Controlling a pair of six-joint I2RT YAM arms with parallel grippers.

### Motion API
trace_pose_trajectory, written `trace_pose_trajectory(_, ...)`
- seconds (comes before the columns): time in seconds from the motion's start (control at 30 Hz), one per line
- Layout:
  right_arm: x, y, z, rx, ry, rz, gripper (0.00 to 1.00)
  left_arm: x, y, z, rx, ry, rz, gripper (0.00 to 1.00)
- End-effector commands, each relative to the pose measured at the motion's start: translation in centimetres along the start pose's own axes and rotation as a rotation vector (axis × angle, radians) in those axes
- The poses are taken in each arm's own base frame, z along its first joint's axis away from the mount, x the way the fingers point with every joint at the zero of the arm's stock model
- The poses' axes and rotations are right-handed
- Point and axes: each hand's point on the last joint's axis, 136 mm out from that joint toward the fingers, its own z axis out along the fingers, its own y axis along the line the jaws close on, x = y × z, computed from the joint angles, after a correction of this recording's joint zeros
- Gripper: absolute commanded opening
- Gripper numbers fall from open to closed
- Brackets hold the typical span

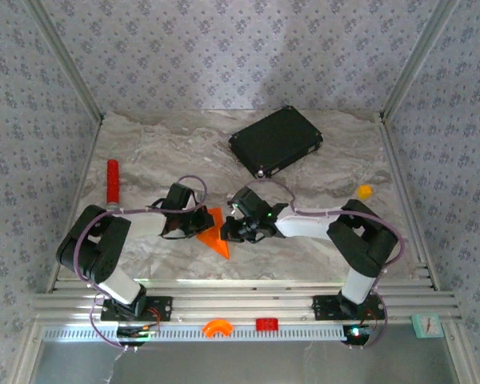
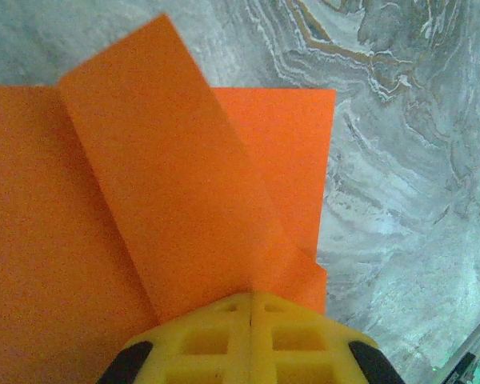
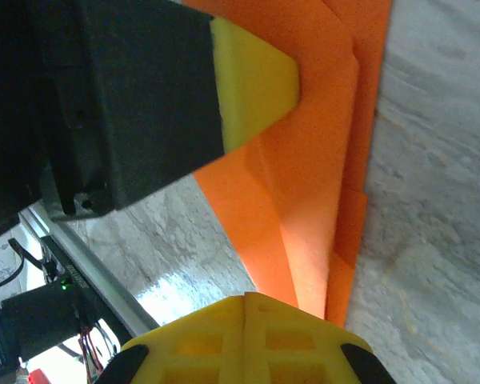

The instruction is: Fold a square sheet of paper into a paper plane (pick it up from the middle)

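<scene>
- Left gripper [image 2: 250, 298] is closed, pinching a raised flap of the orange sheet [image 2: 144, 200], which lies on the marble table [image 2: 400, 200] between both arms.
- Right gripper [image 3: 246, 298] is closed at a crease (whether it grips is unclear).
- Some folds are in; no finished dart yet, I judge.

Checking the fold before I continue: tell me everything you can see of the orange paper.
The orange paper is thin, matte, bright orange, partly folded into a layered wedge pointing toward the arms' bases. It lies on the marble table, one flap raised. The shut left hand and shut right hand both touch it from opposite sides.
</scene>
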Motion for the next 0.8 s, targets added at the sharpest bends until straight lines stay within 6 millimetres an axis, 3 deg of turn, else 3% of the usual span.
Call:
trace_pose_trajectory(0.0, -0.4, 0.4, 0.2, 0.012, 0.01, -0.002, 0.04, 0.9, 3.6, 0.1, -0.131, 0.004, -0.047, 0.0)
trace_pose_trajectory(0.37, -0.7, 1.1, -0.9, 0.005, -0.001, -0.024, 0.04, 0.9, 4.2, 0.3, -0.147, -0.002, -0.062, 0.0)
trace_pose_trajectory(0.63, -0.8, 1.8, 0.7, -0.027, 0.023, -0.02, 0.02, 0.9, 4.2, 0.3, -0.147, 0.002, -0.059, 0.0)
trace_pose_trajectory(0.77, -0.7, 1.2, 1.6, -0.005, 0.038, -0.016, 0.02, 0.9, 4.2, 0.3, -0.148, 0.004, -0.056, 0.0)
